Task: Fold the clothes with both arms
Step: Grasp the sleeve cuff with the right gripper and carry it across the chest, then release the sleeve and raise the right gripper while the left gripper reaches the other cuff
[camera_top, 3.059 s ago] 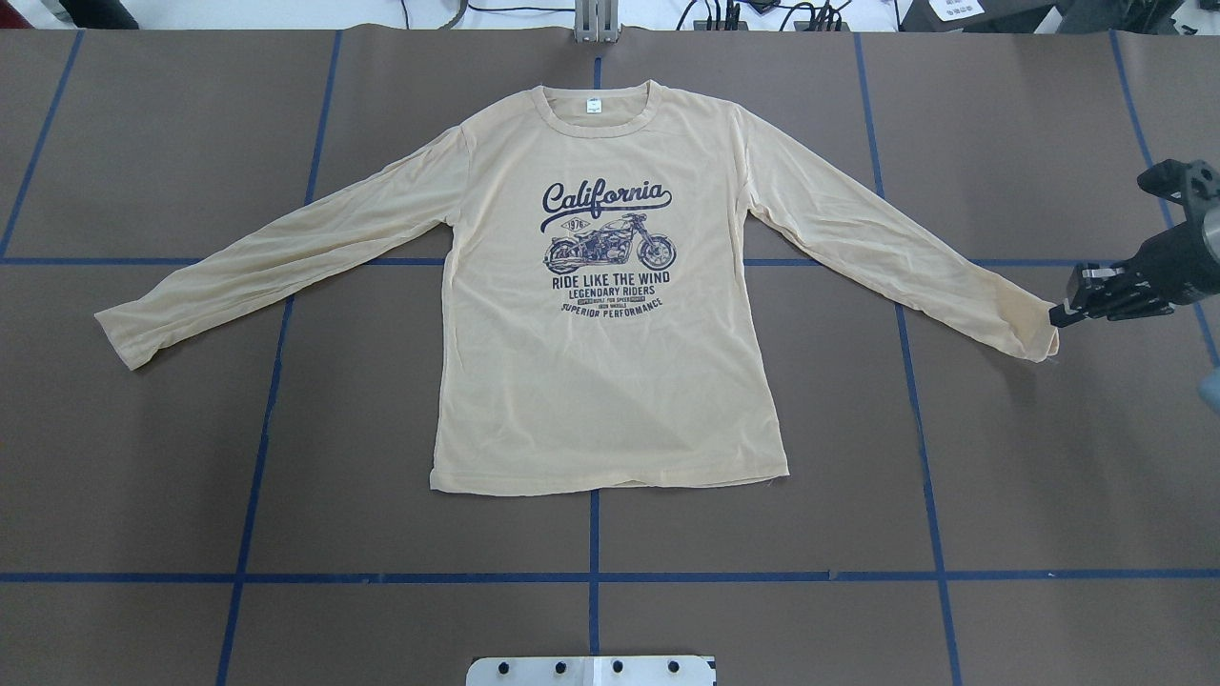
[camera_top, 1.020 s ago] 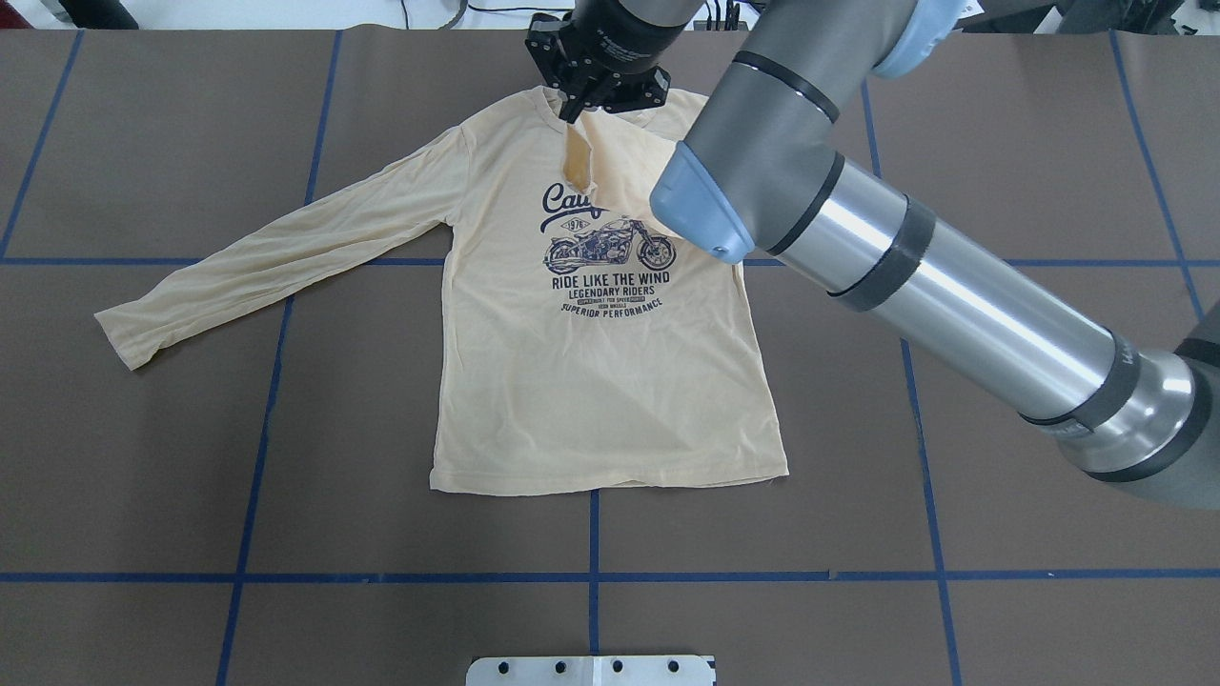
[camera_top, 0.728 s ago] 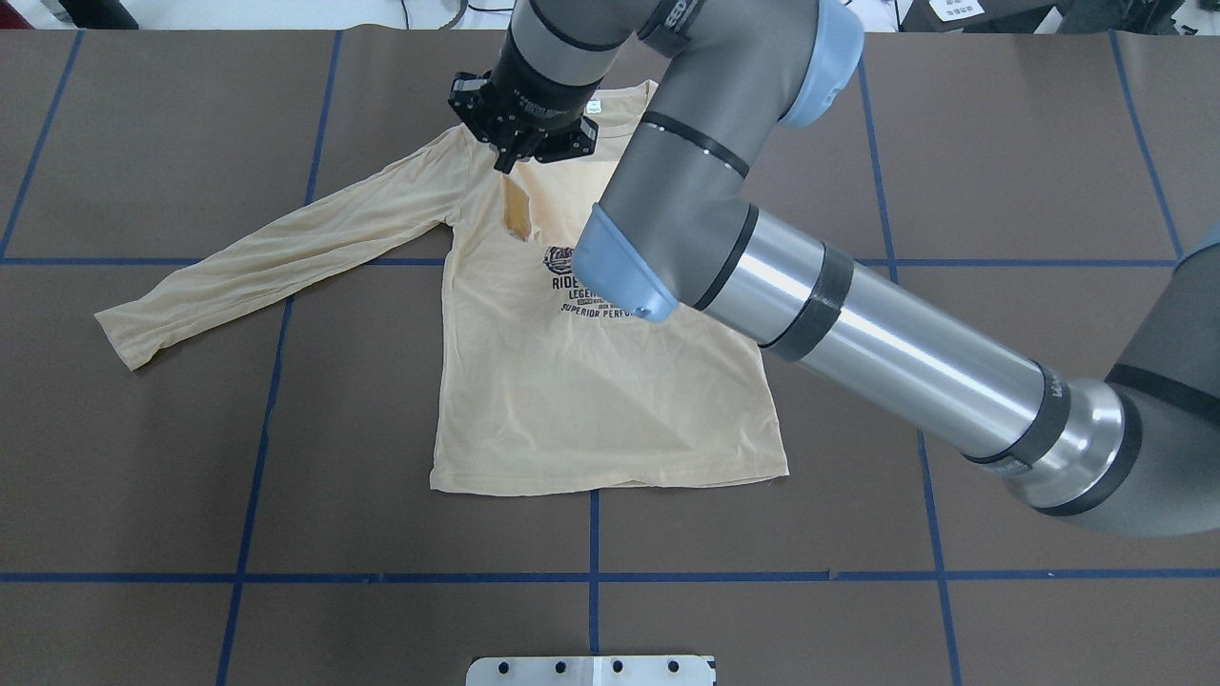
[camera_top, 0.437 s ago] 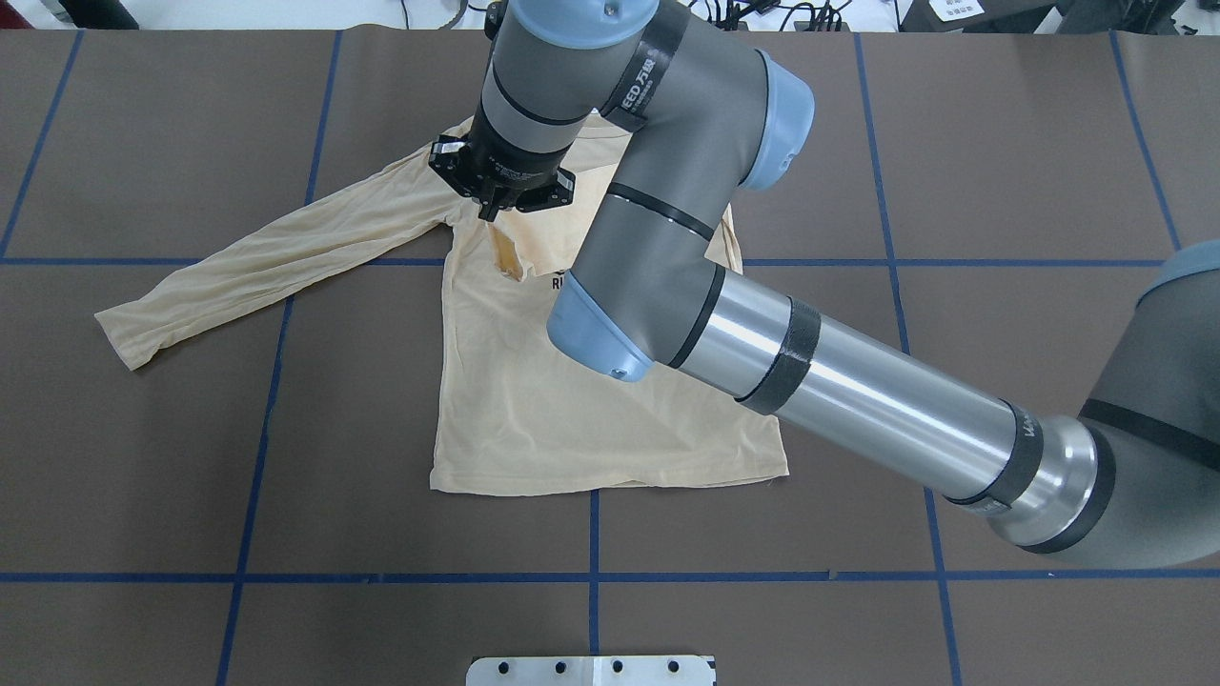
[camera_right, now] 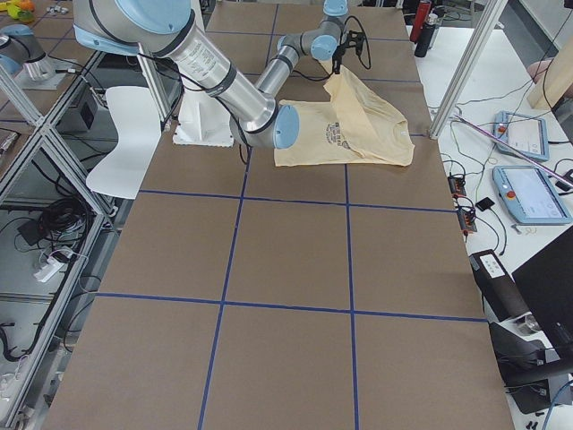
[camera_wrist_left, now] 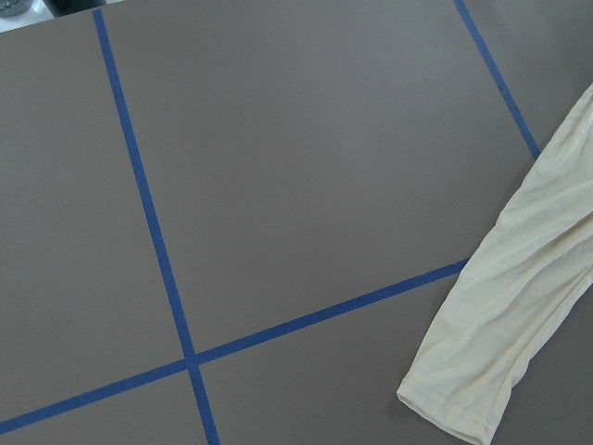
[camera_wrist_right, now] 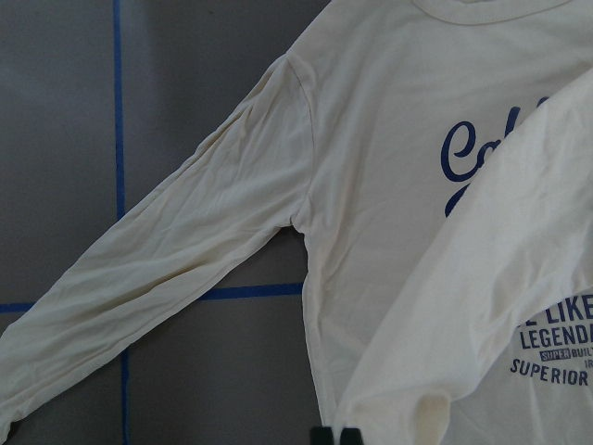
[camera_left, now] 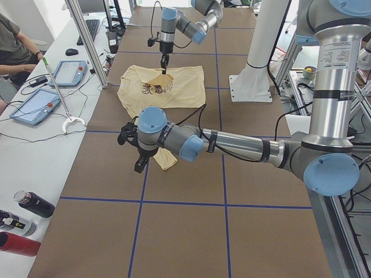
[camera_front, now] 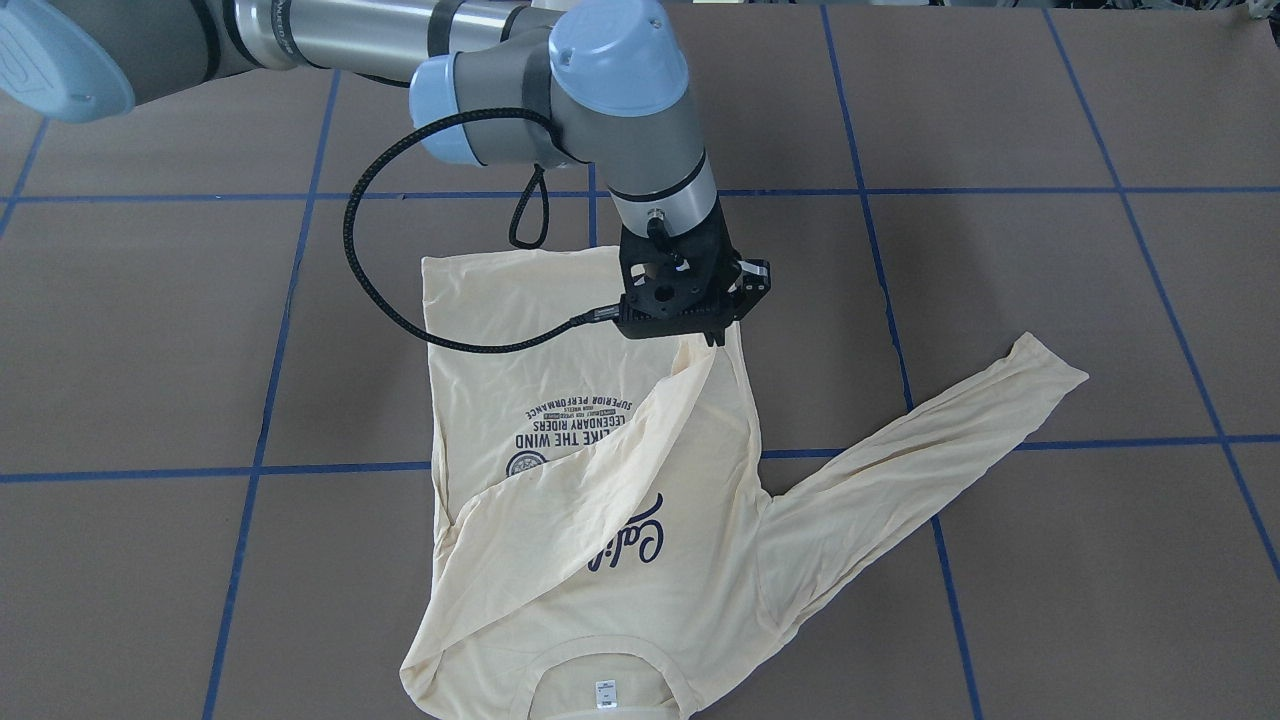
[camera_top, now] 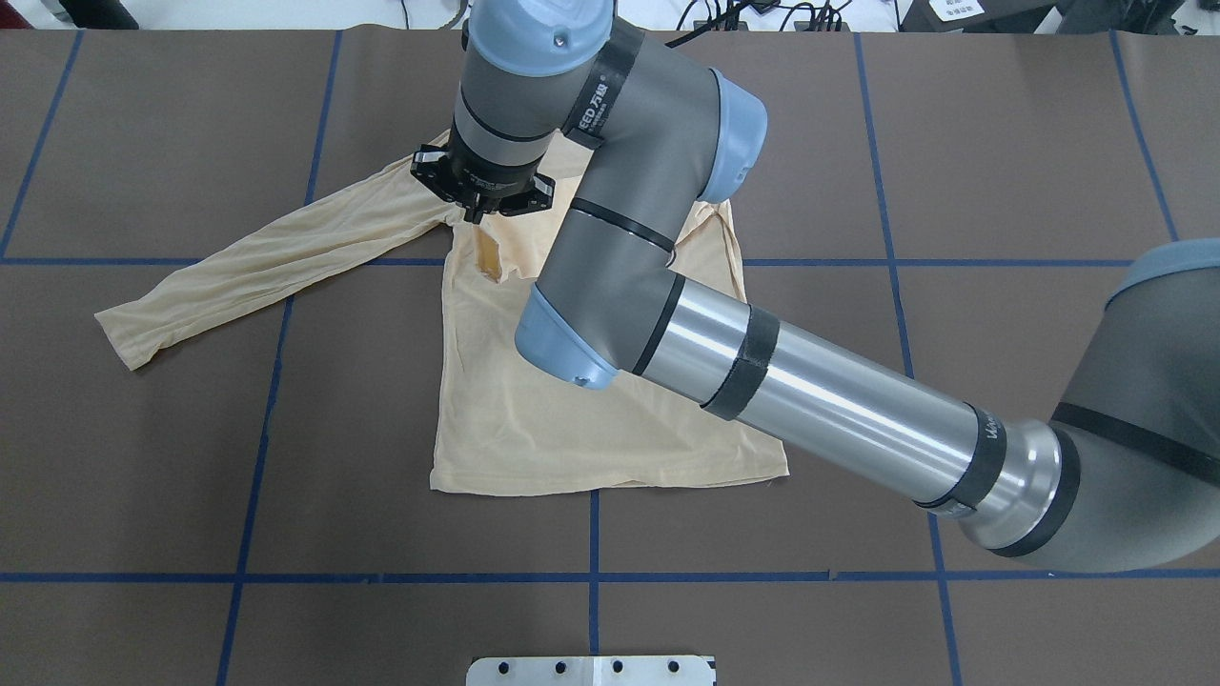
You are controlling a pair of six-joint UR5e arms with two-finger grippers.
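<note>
Our shirt (camera_top: 534,429) lies mid-desk, toward the far edge. Its right sleeve (camera_front: 640,440), outstretched seconds ago, now crosses the print, its cuff pinched in the right gripper (camera_front: 712,338), so the first fold is nearly laid. The left gripper is empty, though we cannot tell whether it is open or closed.

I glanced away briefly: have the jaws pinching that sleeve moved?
Yes. In the overhead view the right arm carried its jaws and the sleeve from right of the middle blue tape line to its left.
</note>
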